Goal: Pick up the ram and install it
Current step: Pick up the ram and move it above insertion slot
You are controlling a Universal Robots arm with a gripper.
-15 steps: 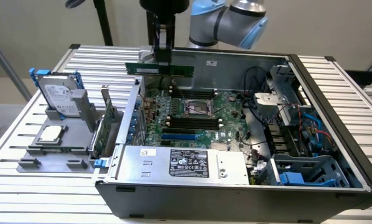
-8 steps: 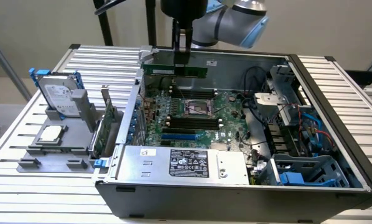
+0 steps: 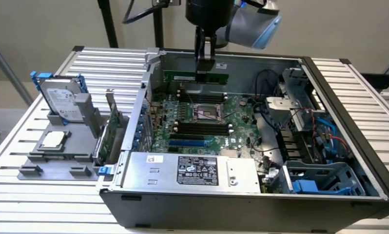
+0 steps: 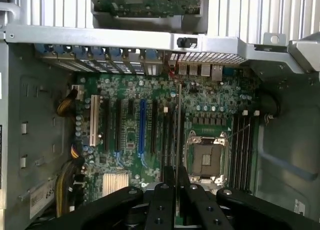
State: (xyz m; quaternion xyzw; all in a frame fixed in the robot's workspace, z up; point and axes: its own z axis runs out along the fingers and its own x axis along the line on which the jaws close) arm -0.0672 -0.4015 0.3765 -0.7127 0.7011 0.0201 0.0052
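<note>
Wrist view sees the ram (image 4: 178, 130) edge-on, a thin sliver clamped in the gripper (image 4: 177, 171), its chips hidden.

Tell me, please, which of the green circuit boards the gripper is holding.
The ram, the narrow green stick in the gripper above the motherboard; the larger expansion card stands in the grey holder outside the case.

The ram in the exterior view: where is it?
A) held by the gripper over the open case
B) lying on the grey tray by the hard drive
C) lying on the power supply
A: the gripper is shut on the ram, which hangs level over the motherboard.
</note>
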